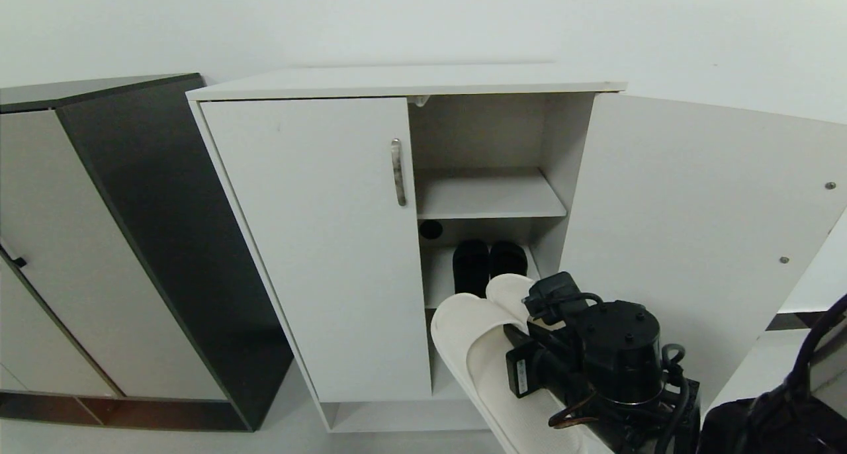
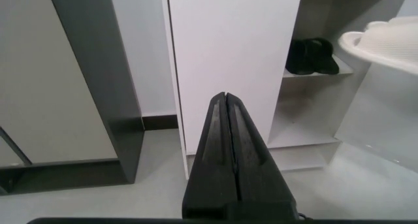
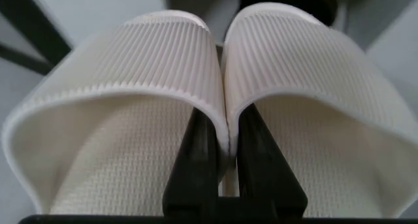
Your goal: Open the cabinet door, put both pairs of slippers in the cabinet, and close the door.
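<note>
Right gripper (image 3: pixel 225 152) is clamped on the white slippers (image 1: pixel 473 348), pinching the pair together just in front of the cabinet's (image 1: pixel 311 242) open right half, black slippers (image 1: pixel 488 263) already on the middle shelf, right door (image 1: pixel 695 229) swung wide, left gripper (image 2: pixel 225 101) pressed together, empty.

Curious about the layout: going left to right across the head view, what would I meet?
Dark grey cabinet, closed white cabinet door, slim silver metal handle, black slippers on the inner shelf, swung-open white door.
</note>
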Robot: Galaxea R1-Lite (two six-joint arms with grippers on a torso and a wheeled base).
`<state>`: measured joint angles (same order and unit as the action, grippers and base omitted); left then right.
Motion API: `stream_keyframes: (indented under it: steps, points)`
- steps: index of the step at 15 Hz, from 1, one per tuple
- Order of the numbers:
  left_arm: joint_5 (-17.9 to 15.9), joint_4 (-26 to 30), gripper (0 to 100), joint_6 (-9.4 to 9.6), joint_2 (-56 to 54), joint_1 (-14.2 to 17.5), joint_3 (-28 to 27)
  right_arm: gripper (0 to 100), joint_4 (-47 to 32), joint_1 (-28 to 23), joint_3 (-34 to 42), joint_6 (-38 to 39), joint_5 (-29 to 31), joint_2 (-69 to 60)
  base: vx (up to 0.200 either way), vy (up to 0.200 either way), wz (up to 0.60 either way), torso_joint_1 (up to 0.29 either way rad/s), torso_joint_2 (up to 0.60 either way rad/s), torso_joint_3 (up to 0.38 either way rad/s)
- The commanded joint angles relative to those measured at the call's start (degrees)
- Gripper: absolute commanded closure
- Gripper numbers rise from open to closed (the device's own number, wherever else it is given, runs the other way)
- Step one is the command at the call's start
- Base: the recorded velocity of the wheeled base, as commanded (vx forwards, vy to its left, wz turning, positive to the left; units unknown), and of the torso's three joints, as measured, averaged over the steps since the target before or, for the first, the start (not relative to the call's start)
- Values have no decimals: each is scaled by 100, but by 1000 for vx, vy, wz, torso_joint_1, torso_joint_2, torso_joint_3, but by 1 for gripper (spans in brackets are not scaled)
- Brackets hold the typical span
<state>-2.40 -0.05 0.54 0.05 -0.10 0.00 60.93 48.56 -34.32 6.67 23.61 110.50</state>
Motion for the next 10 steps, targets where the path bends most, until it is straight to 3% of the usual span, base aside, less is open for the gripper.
stream_keyframes:
  steps: [1, 3, 5, 7, 8, 10]
  points:
    - [3, -4, 100, -1, 4, 1, 0, 100, 174, -4, -84, -96, 56, 192, 0, 0, 0, 0, 0, 0]
    - [3, -4, 100, -1, 4, 1, 0, 100, -354, 58, -831, 80, 539, 306, 0, 0, 0, 0, 0, 0]
    - [-6, -4, 100, -1, 4, 1, 0, 100, -1602, 233, -1675, 669, 1181, 332, 0, 0, 0, 0, 0, 0]
    - [-6, -4, 100, 8, 4, 1, 0, 100, -3351, 330, -3020, 1196, 1998, 420, 0, 0, 0, 0, 0, 0]
    - [-6, -4, 100, 8, 4, 1, 0, 100, -3799, 330, -3529, 1214, 2358, 447, 0, 0, 0, 0, 0, 0]
    - [-6, -4, 100, 8, 4, 1, 0, 100, -4071, 321, -4013, 1205, 2455, 447, 0, 0, 0, 0, 0, 0]
